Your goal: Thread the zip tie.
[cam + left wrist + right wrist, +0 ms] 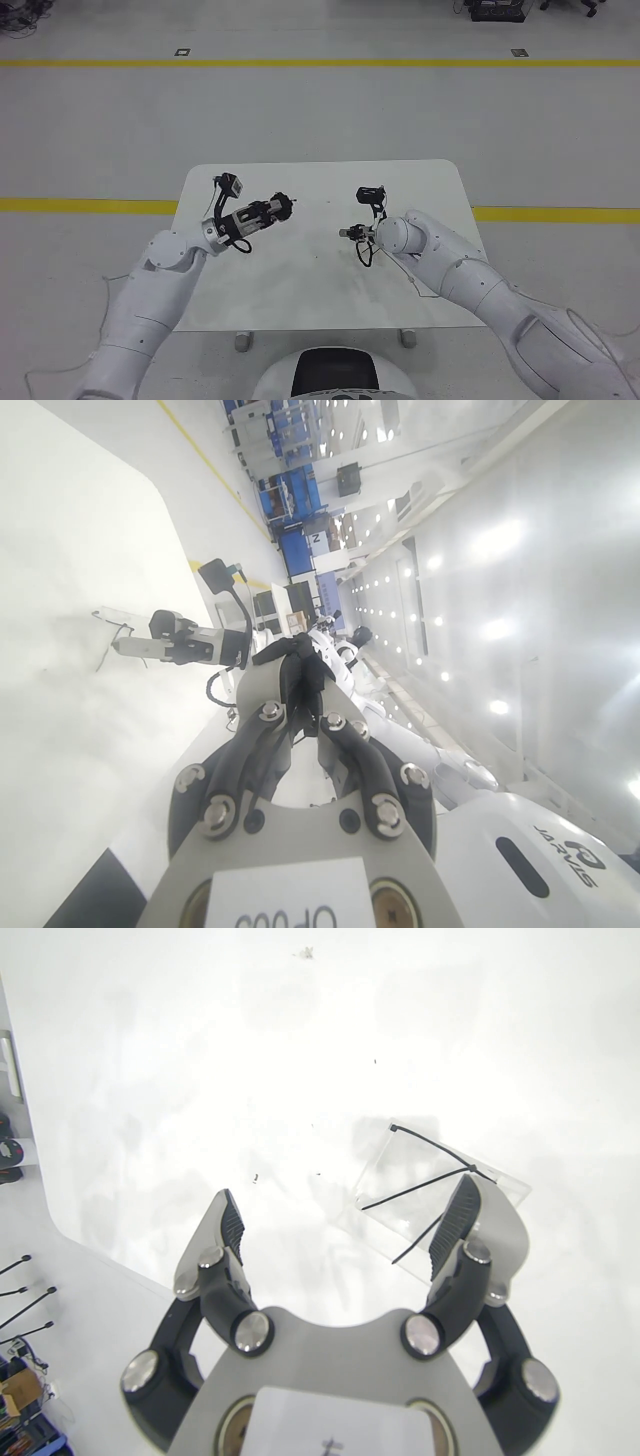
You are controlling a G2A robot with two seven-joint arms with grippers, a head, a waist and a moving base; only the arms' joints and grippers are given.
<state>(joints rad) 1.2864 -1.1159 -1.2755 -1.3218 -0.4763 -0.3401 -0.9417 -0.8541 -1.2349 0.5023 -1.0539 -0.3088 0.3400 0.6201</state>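
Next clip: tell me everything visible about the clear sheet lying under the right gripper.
The clear sheet is a thin, transparent, rectangular plate, plastic by its look, lying flat on the white table. Thin black zip ties lie crossed on it, their ends reaching about to its edges. The right gripper, open, is down at one side of it, and one finger hides a corner area. Whether that finger touches the sheet cannot be told.

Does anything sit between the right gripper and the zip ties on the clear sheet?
Nothing visible does. The open right gripper is down at the table, and the zip ties lie uncovered on the clear sheet, beside one finger.
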